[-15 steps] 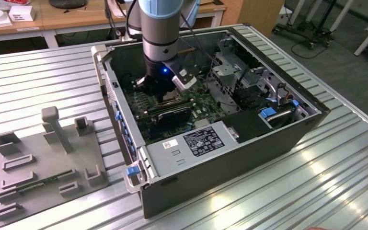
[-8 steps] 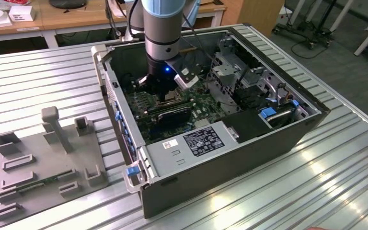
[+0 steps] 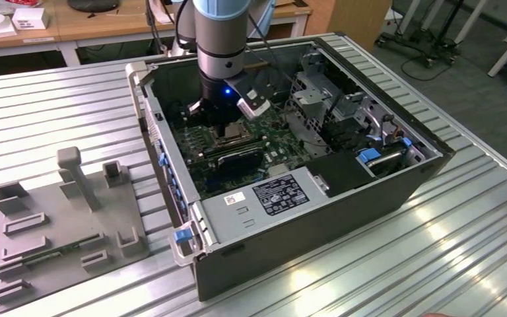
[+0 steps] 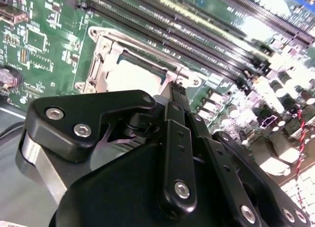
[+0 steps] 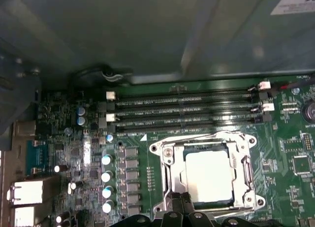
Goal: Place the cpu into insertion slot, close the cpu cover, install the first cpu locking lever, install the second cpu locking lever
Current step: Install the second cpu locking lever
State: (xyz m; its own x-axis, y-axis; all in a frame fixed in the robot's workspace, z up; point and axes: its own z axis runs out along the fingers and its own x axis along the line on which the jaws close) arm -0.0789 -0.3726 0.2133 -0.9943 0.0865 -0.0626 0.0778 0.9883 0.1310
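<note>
The arm reaches straight down into the open PC case (image 3: 324, 198), which lies on its side on the ribbed metal counter (image 3: 465, 251) so the green motherboard (image 5: 290, 138) faces up & the arm can get at it from above.

The cpu (image 5: 208, 176) already sits in the insertion slot (image 5: 183, 178): its pale grey face shows flat & square through the window of the cpu cover (image 5: 242, 163). The cover looks folded down over the chip, its silvery frame running round all 4 sides, so steps 1 & 2 seem done, judging by how it lies. Whether either lever is latched can't be told.

The gripper (image 5: 180, 200) hangs just over the socket's near edge, w/ the fingers (image 5: 173, 203) together, tips side by side & nothing between them. In the second wrist view the tips (image 4: 178, 91) sit right at the frame's edge, prob. touching or very near a thin metal bar there. Closed fingers make a narrow poker, good for pressing a thin lever w/o hitting the long black memory slots (image 5: 187, 111) just beside the socket.

A grey holder tray (image 3: 60, 224) rests on the counter, well apart from the case, towards the exterior view's left.
</note>
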